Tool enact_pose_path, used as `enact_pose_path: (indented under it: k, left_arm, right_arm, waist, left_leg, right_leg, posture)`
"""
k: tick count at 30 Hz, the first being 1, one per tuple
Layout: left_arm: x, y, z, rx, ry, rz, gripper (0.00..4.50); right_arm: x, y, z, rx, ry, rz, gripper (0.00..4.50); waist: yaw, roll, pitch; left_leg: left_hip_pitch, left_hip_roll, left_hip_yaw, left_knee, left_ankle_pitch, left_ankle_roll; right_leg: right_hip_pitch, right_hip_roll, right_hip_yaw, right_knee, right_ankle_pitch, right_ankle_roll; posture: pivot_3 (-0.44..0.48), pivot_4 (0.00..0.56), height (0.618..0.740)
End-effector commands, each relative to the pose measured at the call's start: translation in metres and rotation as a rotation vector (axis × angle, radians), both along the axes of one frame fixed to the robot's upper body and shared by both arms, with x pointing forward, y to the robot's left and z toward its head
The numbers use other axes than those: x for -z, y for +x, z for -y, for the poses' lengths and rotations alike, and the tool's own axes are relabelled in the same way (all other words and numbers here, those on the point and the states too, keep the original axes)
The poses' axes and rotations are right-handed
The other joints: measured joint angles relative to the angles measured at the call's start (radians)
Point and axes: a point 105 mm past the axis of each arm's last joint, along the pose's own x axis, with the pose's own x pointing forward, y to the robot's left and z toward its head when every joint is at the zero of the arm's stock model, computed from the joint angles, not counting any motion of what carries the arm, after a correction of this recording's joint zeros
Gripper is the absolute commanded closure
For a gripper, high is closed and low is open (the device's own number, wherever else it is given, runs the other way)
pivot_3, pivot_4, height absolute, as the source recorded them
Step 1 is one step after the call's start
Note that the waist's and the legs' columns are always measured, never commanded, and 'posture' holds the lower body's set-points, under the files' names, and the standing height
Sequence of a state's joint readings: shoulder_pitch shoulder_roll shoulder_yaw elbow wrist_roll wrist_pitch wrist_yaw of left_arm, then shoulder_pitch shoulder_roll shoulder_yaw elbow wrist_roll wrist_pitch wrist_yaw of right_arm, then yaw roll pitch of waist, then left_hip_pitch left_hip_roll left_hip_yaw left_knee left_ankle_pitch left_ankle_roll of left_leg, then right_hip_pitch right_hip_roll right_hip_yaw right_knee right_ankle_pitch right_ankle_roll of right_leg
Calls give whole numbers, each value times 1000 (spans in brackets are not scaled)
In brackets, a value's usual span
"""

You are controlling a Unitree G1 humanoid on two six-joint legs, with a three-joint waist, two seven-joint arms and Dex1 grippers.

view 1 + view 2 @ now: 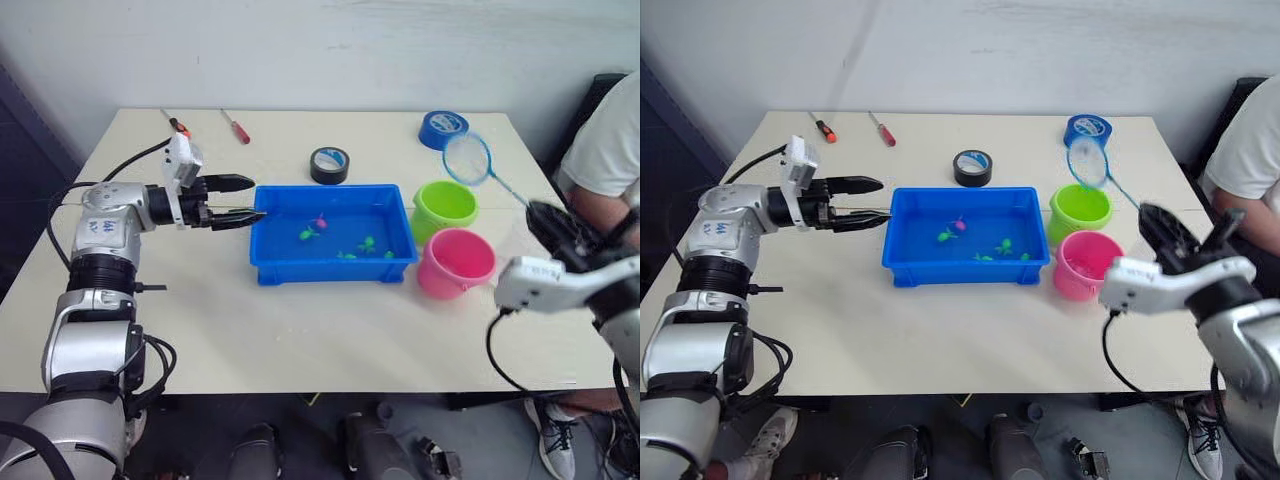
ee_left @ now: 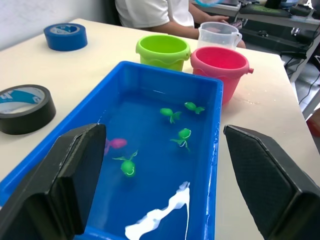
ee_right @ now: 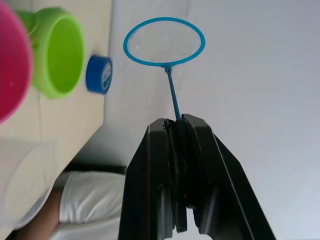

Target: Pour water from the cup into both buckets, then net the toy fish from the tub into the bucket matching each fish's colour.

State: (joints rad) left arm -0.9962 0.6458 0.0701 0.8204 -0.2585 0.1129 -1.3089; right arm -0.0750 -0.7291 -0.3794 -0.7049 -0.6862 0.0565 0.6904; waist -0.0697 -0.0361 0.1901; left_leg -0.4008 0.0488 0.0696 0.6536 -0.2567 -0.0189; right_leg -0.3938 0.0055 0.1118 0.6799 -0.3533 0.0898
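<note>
My right fingers (image 3: 177, 150) pinch the net (image 3: 164, 41) handle; left fingers (image 1: 240, 202) are wide open, empty. I should lower the hoop slowly under one fish (image 1: 320, 223) in the tub (image 1: 270, 268).

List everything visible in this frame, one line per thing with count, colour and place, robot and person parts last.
tub: 1, bright blue, table centre, holding water.
toy fish: 5 seen, four green and one pink, inside the tub.
buckets: 2, lime green and pink, side by side at the tub's right end.
cup: 1, clear, right of the pink bucket.
net: 1, light blue hoop, raised above the green bucket.
tape rolls: 2, black behind the tub, blue at the far right of the table.
screwdrivers: 2, red-handled, orange-handled, far left of the table.
table: 1, cream.
person: 1, white shirt, seated at the right edge.
left gripper: open, at the tub's left end.
right gripper: shut on the net handle.
</note>
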Motion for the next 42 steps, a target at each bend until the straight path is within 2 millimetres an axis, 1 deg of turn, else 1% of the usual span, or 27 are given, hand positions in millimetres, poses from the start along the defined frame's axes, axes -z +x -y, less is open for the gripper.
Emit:
enact_pose_path:
  k: [1, 3, 5, 8, 10, 12, 15, 18, 22, 26, 30, 35, 39, 42]
  left_arm:
    - [-14, -2, -11, -43, -4, 59, 378]
    - [-14, -3, -16, -65, 0, 58, 378]
    - [-12, -5, -18, -74, 4, 59, 378]
    - [-11, -10, -24, -102, 2, 54, 378]
    - [-10, -12, -26, -119, 1, 52, 378]
    - [-10, -15, -30, -135, 2, 53, 378]
    - [-11, -19, -33, -153, -1, 58, 378]
    - [-11, -25, -36, -172, -8, 60, 378]
    - [-9, -29, -35, -182, -12, 59, 378]
    - [-10, -34, -37, -200, -18, 59, 378]
    - [-9, -38, -37, -209, -19, 58, 378]
    - [-12, -43, -37, -219, -20, 61, 378]
    - [-14, -46, -38, -228, -20, 63, 378]
    - [-14, -47, -39, -234, -19, 61, 378]
  right_arm:
    - [5, 18, -13, -79, 307, -192, 4500]
    - [14, 29, -32, -149, 520, -348, 4500]
    - [16, 35, -45, -192, 651, -441, 4500]
    - [18, 48, -70, -242, 854, -625, 4500]
    - [19, 53, -78, -235, 936, -711, 4500]
    - [19, 65, -89, -211, 988, -790, 4500]
    - [18, 77, -98, -169, 1004, -846, 4500]
    - [24, 89, -106, -119, 977, -892, 4500]
    - [40, 99, -106, -43, 931, -917, 4500]
    - [56, 109, -100, 31, 883, -903, 4500]
    - [63, 113, -98, 55, 864, -897, 4500]
    - [76, 116, -102, 60, 846, -915, 4500]
    - [83, 115, -109, 50, 850, -945, 4500]
    - [88, 114, -117, 35, 874, -970, 4500]
  waist:
    - [-1, 0, 0]
    - [1, -1, -1]
    - [3, -1, 0]
    - [0, 0, 0]
    - [0, -1, 0]
    - [-4, -1, 0]
    - [-8, -1, 0]
    - [-13, -1, 0]
    - [-15, -1, 0]
    - [-17, -1, 0]
    - [-17, -1, 0]
    - [-17, -1, 0]
    - [-18, -1, 0]
    - [-17, -1, 0]
  left_leg:
    - [0, 0, 0, 0, 0, 0]
    - [0, 1, -2, -1, 0, 0]
    - [-1, 0, -2, 0, 0, -1]
    - [-2, 0, -2, 0, 1, -1]
    - [-3, -1, -3, 0, 1, -1]
    - [-3, -1, -5, 0, 1, -1]
    - [-5, -2, -5, -1, 1, -1]
    - [-6, -2, -5, -1, 1, 0]
    - [-8, -2, -5, -1, 1, 0]
    - [-12, -3, -4, 0, 2, 0]
    - [-12, -3, -4, -1, 2, 0]
    - [-12, -3, -4, -1, 2, 0]
    - [-13, -2, -4, -1, 2, 0]
    - [-13, -2, -4, -1, 2, 0]
  right_leg:
    - [0, 0, 0, 0, 0, 0]
    - [0, -1, -1, 1, -1, -1]
    - [-1, -2, -2, 3, -1, -2]
    - [-3, -4, -3, 4, -1, -3]
    - [-5, -7, -3, 8, -2, -4]
    - [-5, -8, -3, 8, -3, -5]
    - [-8, -9, -3, 10, -3, -6]
    - [-9, -9, -3, 10, -3, -6]
    - [-12, -9, -3, 10, -3, -6]
    - [-16, -9, -2, 11, -3, -6]
    - [-17, -9, -2, 11, -3, -6]
    - [-17, -9, -2, 10, -3, -6]
    - [-17, -8, -2, 10, -3, -6]
    - [-17, -8, -2, 10, -3, -6]
  posture:
    - [0, 150, 734]
    - [0, 150, 734]
    - [0, 150, 734]
    - [0, 150, 734]
    - [0, 150, 734]
    - [0, 150, 734]
    - [0, 150, 734]
    - [0, 150, 734]
    - [0, 150, 734]
    - [0, 150, 734]
    - [0, 150, 734]
    - [0, 150, 734]
    - [0, 150, 734]
    - [0, 150, 734]
